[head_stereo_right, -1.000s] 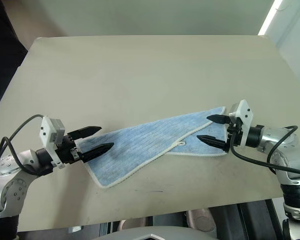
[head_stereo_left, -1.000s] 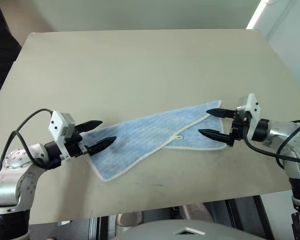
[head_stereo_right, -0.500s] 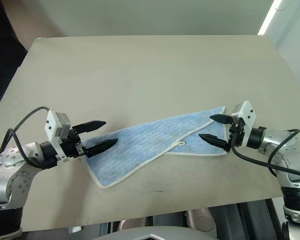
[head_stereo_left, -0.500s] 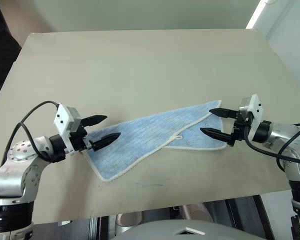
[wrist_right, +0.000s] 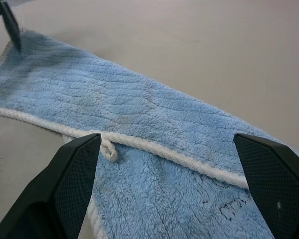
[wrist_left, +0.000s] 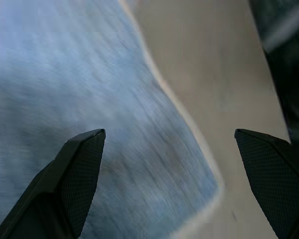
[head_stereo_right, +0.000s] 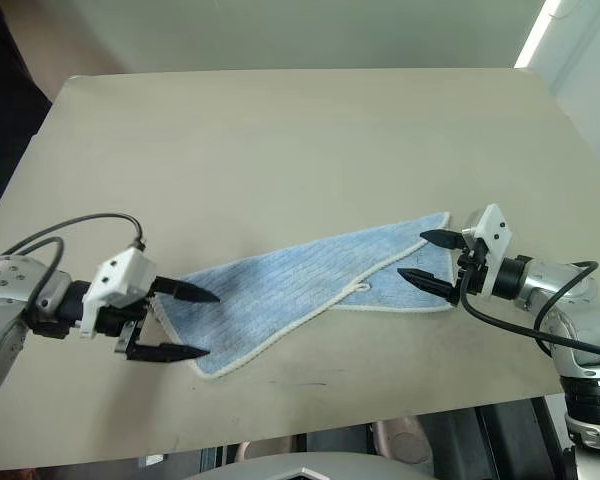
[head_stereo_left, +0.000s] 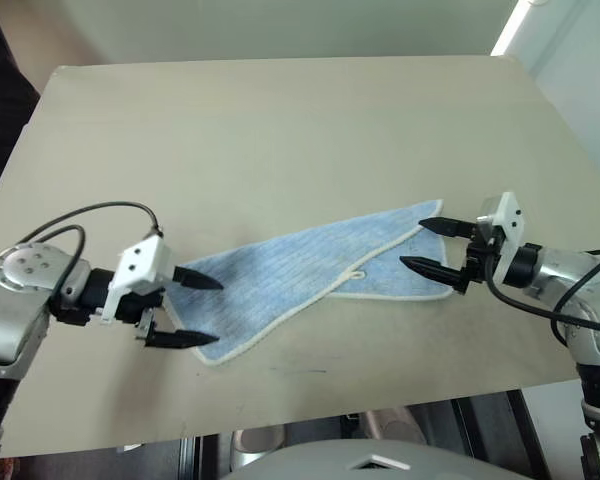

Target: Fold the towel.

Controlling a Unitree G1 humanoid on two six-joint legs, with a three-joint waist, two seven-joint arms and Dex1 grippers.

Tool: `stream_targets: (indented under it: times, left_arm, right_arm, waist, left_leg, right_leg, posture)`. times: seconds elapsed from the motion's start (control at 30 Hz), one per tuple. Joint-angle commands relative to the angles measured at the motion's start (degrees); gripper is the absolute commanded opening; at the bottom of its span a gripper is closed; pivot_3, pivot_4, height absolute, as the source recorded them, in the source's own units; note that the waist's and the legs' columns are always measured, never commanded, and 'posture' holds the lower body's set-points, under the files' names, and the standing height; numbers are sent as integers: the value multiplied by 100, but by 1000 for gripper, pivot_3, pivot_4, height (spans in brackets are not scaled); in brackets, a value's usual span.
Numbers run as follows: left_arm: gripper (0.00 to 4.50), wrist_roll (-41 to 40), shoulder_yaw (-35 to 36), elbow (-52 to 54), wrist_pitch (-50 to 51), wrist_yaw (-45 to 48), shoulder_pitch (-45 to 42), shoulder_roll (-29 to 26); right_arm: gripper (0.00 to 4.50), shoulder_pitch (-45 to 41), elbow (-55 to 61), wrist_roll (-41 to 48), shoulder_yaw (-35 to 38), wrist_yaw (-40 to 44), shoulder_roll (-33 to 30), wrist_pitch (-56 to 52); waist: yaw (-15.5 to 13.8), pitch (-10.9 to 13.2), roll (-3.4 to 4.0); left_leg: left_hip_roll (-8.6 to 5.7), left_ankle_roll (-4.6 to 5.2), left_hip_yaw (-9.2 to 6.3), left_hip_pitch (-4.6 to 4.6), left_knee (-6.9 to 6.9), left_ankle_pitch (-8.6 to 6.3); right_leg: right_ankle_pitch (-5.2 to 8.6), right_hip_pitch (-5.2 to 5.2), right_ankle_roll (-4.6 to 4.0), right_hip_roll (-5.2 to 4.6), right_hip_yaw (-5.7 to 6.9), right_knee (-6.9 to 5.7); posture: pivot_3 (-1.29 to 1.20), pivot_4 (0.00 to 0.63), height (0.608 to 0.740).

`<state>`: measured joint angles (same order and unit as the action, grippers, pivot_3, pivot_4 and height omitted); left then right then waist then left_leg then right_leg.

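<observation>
Surface: beige tabletop (head_stereo_left: 280, 130), bare over its far half; a pale wall lies beyond its far edge.
Towel: light blue ribbed towel (head_stereo_left: 280, 275) lying flat on the near half of the tabletop, folded over itself into a long slanted band with white stitched edging.
Towel ends: the end nearer the robot's left sits closest to the tabletop's near edge; the other end rises toward the robot's right.
Loop: little white loop (wrist_right: 108, 150) on the folded edge, about midway along the towel, resting on the lower layer.
Layers: the upper layer's white edge crosses the lower layer on a diagonal; faint dark marks show on the lower layer in the right wrist view.
Left hand: left hand (head_stereo_left: 192, 310) at the towel's left end, its 2 black fingers spread wide, 1 tip above the towel's upper left corner and the other beside its near corner; nothing is between them.
Right hand: right hand (head_stereo_left: 428, 246) at the towel's right end, fingers spread wide and empty, 1 tip by the far corner and 1 over the lower layer.
Contact: whether either hand's fingertips touch the towel cannot be told.
Cables: black cables loop from both wrists, off the towel.
</observation>
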<state>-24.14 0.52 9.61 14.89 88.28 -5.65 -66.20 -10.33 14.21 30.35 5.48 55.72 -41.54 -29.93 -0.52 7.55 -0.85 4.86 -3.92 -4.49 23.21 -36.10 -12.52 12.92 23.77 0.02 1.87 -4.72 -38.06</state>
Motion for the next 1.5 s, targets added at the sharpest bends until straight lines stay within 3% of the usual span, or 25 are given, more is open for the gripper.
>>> stream_targets:
  times: [0.03, 0.17, 0.47, 0.57, 0.93, 0.97, 1.1, 1.27, 1.5]
  left_arm:
    - [4474, 478, -487, -117, -880, 420, -226, -104]
    - [4474, 836, -911, -295, -1553, 422, -389, 3]
    - [4474, 1342, -1096, -239, -2684, 83, -71, 105]
    - [3907, 1437, -1060, -266, -2874, 29, 194, 31]
    - [125, 1551, -539, -452, -2986, -716, 660, 73]
    - [18, 1490, -461, -463, -2839, -837, 653, 119]
    - [18, 1232, -155, -543, -2327, -1185, 428, 312]
    - [18, 1328, -91, -794, -2336, -1303, 242, 349]
    - [18, 1266, -68, -970, -2137, -1412, -15, 499]
  right_arm:
    - [4500, 55, 262, 57, 168, -103, 2, 61]
    - [4500, 226, 450, 118, 263, -240, 16, 5]
    - [4500, 422, 690, 245, 351, -352, -32, -120]
    - [4500, 333, 630, 246, 321, -303, -43, -159]
    - [4500, 136, 557, 271, 192, -186, -21, -300]
    - [4500, 169, 580, 279, 186, -183, -21, -313]
    - [4500, 250, 644, 305, 194, -188, -25, -351]
    - [4500, 158, 579, 274, 141, -219, -15, -320]
    - [4500, 30, 448, 170, 138, -265, -11, -189]
  waist:
    - [3, 0, 0]
    - [6, 0, 0]
    - [29, -1, 0]
    - [42, -8, 9]
    - [104, -55, 87]
    - [105, -56, 88]
    - [74, -56, 90]
    - [72, -54, 86]
    - [92, -55, 85]
  left_leg:
    - [1, 3, 0, 2, 0, -3]
    - [26, 10, 1, 22, 0, -7]
    - [35, 13, 10, 35, -4, -9]
    - [35, 13, 11, 34, -6, -9]
    - [39, 20, 17, 21, -3, -10]
    - [39, 25, 16, 19, -3, -8]
    - [33, 58, 15, 19, -4, 15]
    - [17, 72, -5, 13, -4, 25]
    - [-7, 66, -10, 22, -4, 24]
  right_leg:
    - [0, 4, 0, -1, 0, 0]
    - [0, 29, 1, -2, -1, -1]
    - [-4, 47, 2, -1, 0, -3]
    - [-5, 47, 1, -1, -1, -5]
    - [-3, 44, -2, 1, -1, -22]
    - [-3, 43, -3, 2, -1, -26]
    - [-6, 43, -8, 1, -1, -57]
    - [-29, 48, -40, 5, -1, -77]
    - [-13, 64, -19, 6, -4, -75]
  posture:
    - [0, 150, 740]
    - [0, 150, 740]
    - [0, 150, 740]
    - [0, 150, 740]
    - [0, 150, 740]
    - [0, 150, 740]
    - [0, 150, 740]
    - [0, 150, 740]
    - [0, 150, 740]
